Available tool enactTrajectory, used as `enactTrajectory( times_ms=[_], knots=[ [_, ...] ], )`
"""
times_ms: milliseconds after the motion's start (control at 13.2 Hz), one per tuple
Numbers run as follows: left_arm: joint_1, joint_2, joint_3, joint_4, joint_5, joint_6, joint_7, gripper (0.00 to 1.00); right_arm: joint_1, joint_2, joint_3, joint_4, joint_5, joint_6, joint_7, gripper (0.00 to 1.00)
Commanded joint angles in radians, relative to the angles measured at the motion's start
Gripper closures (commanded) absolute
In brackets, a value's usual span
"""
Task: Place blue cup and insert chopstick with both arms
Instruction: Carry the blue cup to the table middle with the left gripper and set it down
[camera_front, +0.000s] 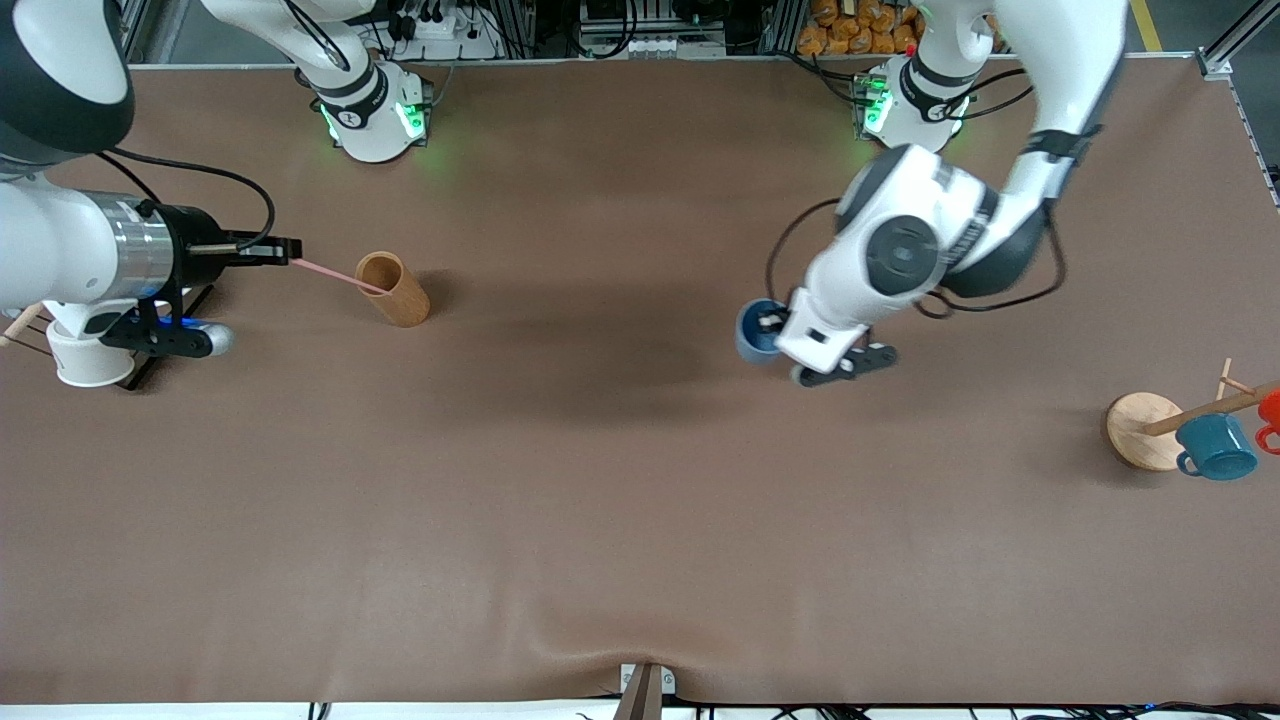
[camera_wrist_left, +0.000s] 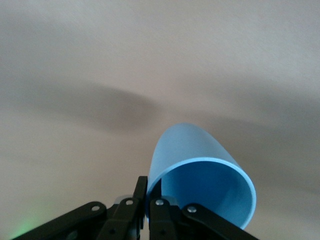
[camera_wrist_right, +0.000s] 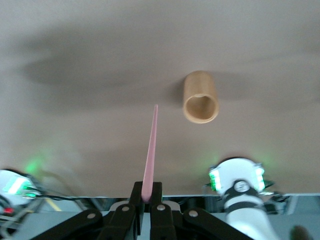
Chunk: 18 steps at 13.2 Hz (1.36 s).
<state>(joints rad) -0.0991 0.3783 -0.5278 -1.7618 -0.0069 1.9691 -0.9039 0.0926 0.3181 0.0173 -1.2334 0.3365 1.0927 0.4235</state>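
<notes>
Front view: the left arm's wrist covers the right side of the blue cup (camera_front: 755, 328); most of its rim and wall shows. The left gripper (camera_front: 780, 345) is largely hidden under that wrist. The right arm is cut by the frame edge. A white cup (camera_front: 88, 362) sits partly under the right arm. The orange mug (camera_front: 1270, 410) is cut off at the edge.

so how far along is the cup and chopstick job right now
Both pickups look done. The left pincer is shut on the blue cup, carried over the middle of the table. The right pincer is shut on the chopstick, held over the right arm's end, its tip by the wooden cup. Left: setting the blue cup down and inserting the chopstick.
</notes>
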Motion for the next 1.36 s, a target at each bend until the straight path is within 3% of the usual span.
enactTrajectory(
  times_ms=[0, 227, 454, 832, 1135, 1286],
  knots=[
    [-0.088, 0.037, 0.006, 0.002, -0.001, 0.088, -0.154, 1.0, -0.031, 0.007, 0.001, 0.014, 0.068, 0.019, 0.116, 1.0],
    [-0.167, 0.083, 0.009, -0.004, 0.001, 0.169, -0.261, 1.0, -0.063, 0.004, 0.001, -0.023, 0.108, 0.025, 0.162, 1.0],
    [-0.244, 0.152, 0.009, 0.001, 0.083, 0.267, -0.421, 1.0, -0.073, -0.017, 0.001, -0.067, 0.138, 0.071, 0.239, 1.0],
    [-0.304, 0.198, 0.011, -0.008, 0.133, 0.356, -0.549, 1.0, -0.08, -0.151, 0.003, -0.343, 0.205, 0.26, 0.238, 1.0],
    [-0.326, 0.231, 0.014, -0.01, 0.14, 0.395, -0.575, 1.0, -0.076, -0.171, 0.004, -0.382, 0.208, 0.285, 0.238, 1.0],
    [-0.326, 0.243, 0.014, -0.008, 0.168, 0.395, -0.59, 0.84, -0.074, -0.171, 0.006, -0.382, 0.208, 0.285, 0.238, 1.0]
  ],
)
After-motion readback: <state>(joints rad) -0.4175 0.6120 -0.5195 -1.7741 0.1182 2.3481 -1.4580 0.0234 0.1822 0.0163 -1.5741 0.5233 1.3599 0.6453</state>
